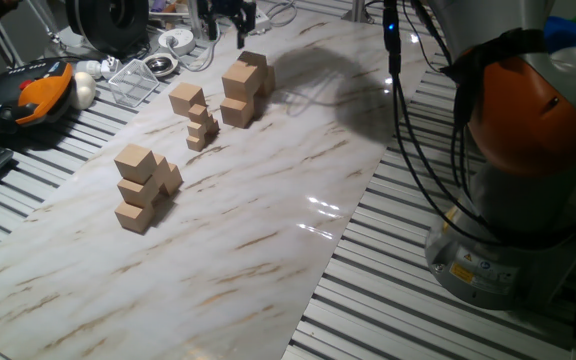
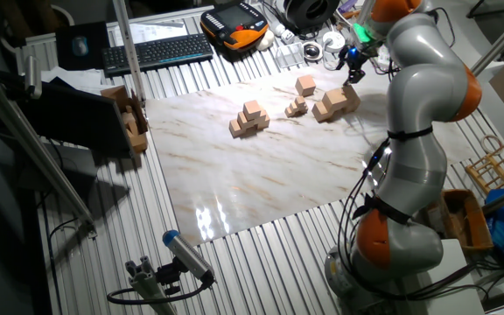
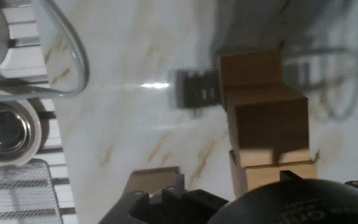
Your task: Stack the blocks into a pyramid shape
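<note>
Tan wooden blocks form a stepped pile at upper centre of the marble desk, and above it we see the tool, its fingers wide apart.

A: How's the light?

B: Dim overall in one fixed view, with small white glare spots on the glossy marble surface and a broad soft shadow of the arm near the far edge.

A: And the other fixed view?

B: Brighter and sharp; overhead light reflects as a white patch near the front of the marble.

A: The hand view?

B: Soft and blurred. A streak of glare crosses the marble, and the blocks show dark shaded faces.
</note>
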Action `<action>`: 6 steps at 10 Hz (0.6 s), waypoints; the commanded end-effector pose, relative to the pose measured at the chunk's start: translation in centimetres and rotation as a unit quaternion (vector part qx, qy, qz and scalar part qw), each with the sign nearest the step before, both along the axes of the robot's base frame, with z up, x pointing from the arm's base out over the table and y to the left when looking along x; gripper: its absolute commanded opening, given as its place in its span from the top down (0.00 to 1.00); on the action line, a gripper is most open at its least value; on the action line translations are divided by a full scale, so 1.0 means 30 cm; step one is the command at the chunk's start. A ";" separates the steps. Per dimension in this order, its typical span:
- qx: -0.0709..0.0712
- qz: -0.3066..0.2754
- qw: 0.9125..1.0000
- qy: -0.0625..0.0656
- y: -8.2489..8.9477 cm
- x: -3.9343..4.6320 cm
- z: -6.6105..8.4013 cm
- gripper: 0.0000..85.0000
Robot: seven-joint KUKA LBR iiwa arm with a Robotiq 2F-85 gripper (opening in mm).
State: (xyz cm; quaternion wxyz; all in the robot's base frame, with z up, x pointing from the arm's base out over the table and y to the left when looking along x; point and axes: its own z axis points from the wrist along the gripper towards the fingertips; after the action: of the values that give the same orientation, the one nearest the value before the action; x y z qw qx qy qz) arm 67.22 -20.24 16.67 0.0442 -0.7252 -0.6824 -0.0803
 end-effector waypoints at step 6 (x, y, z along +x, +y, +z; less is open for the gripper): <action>-0.018 -0.022 0.999 -0.016 0.027 0.095 -0.075 0.20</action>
State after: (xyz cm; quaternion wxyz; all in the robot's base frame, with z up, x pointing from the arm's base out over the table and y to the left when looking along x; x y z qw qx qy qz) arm 70.17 -19.48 14.37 0.0181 -0.7407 -0.6668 -0.0800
